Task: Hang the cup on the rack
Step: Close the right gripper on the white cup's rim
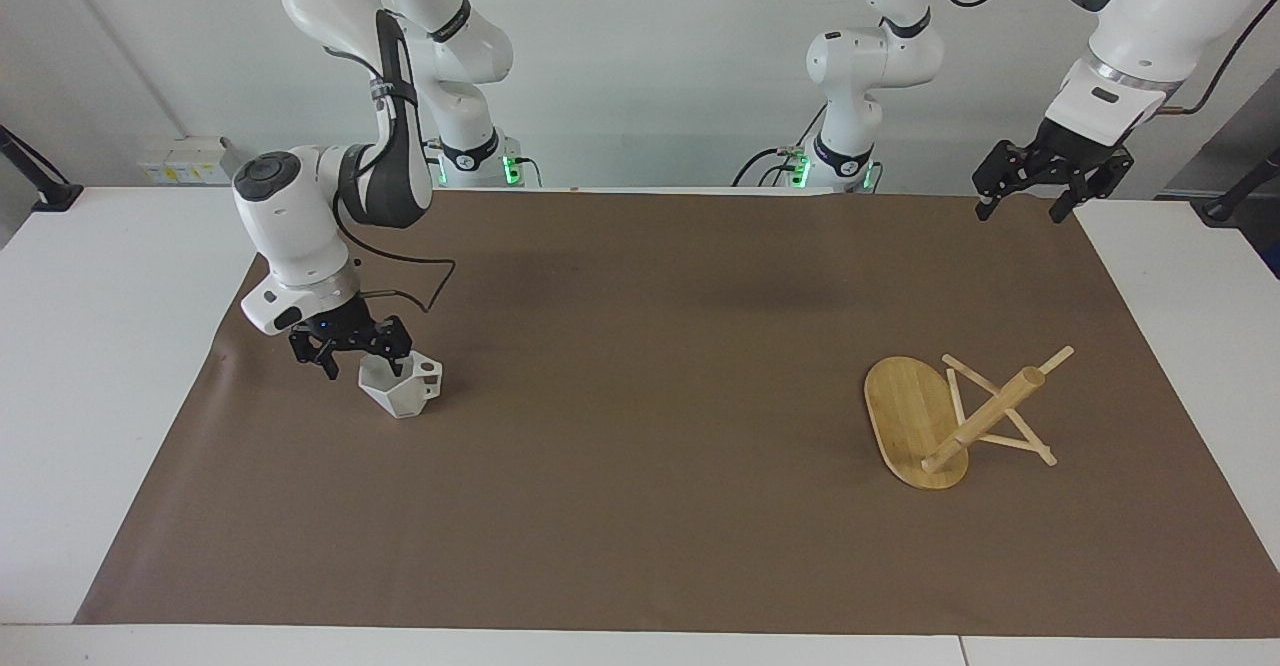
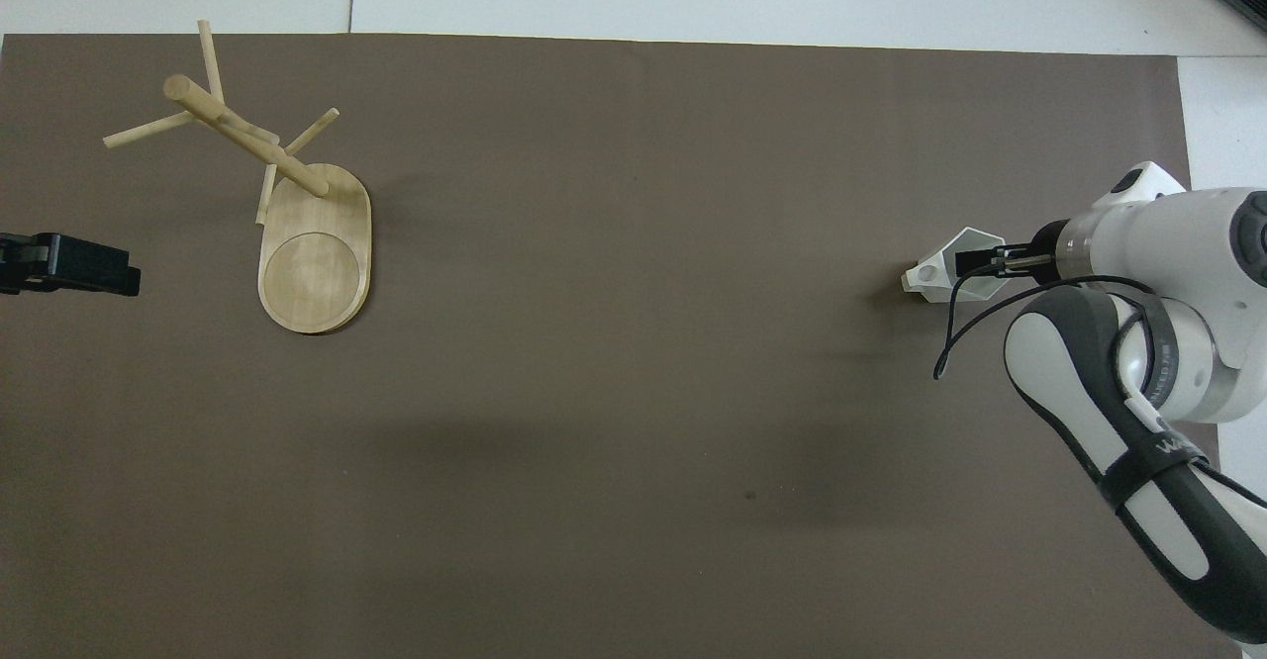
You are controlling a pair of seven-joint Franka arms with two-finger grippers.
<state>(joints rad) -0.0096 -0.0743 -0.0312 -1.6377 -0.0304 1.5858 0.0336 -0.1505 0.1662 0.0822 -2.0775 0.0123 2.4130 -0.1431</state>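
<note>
From across the table, the right hand (image 1: 356, 357) sits spread at the cup (image 1: 402, 387), left of frame; the left hand (image 1: 1030, 204), spread, waits upper right. From overhead, the rack (image 2: 297, 214) lies tipped, upper left; the cup sits at right.

The cup (image 1: 402, 386) is seen in plain white. The rack (image 1: 950, 418) is shown in light bamboo yellow, and the mat (image 1: 640, 506) in brown.
</note>
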